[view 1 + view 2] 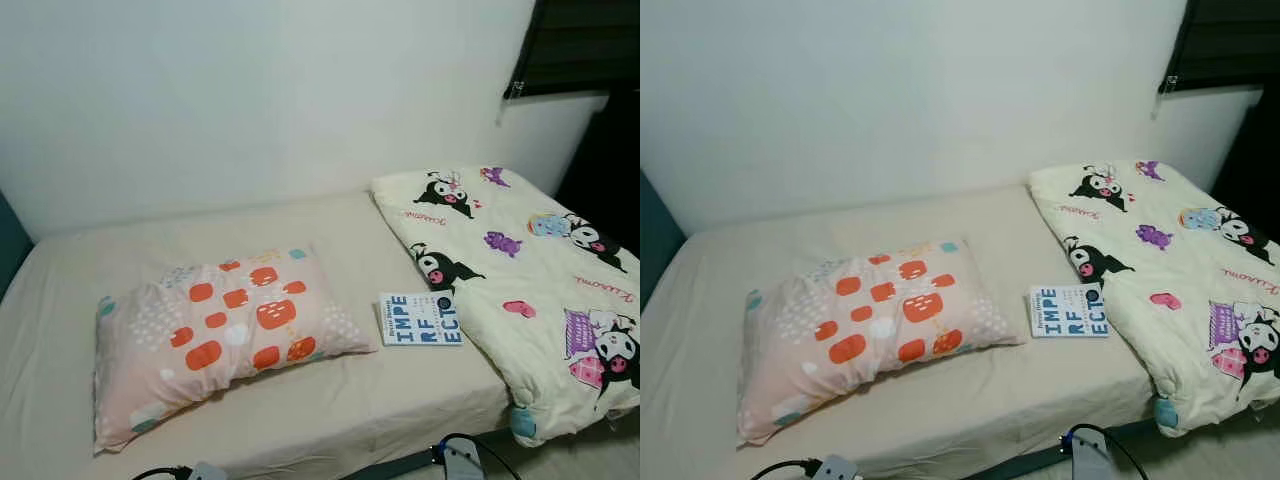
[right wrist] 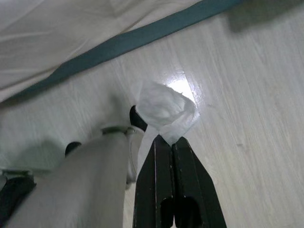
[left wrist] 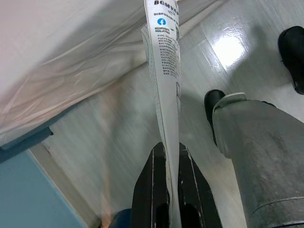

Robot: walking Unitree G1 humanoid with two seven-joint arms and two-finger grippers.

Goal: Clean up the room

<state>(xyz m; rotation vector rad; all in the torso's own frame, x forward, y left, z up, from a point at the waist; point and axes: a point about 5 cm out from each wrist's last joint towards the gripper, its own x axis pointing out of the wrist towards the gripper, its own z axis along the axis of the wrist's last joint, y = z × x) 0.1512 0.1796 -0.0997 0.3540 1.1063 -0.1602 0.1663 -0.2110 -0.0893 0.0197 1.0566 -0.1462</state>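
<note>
Left tool [image 3: 172, 156] clamped on wrapper [image 3: 167, 71]; right tool [image 2: 172, 142] on tissue [image 2: 164, 110]. Keep both pinched until binned.

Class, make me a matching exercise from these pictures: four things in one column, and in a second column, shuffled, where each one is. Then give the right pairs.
Things
1. pillow
2. book
3. quilt
4. crumpled tissue

Places
A. pinched between the fingers of the right gripper, above the wooden floor
B. spread over the right part of the bed
C. flat on the sheet, between the pillow and the quilt
D. on the left part of the bed, left of the book

Pairs: 1-D, 2-C, 3-B, 4-A
</note>
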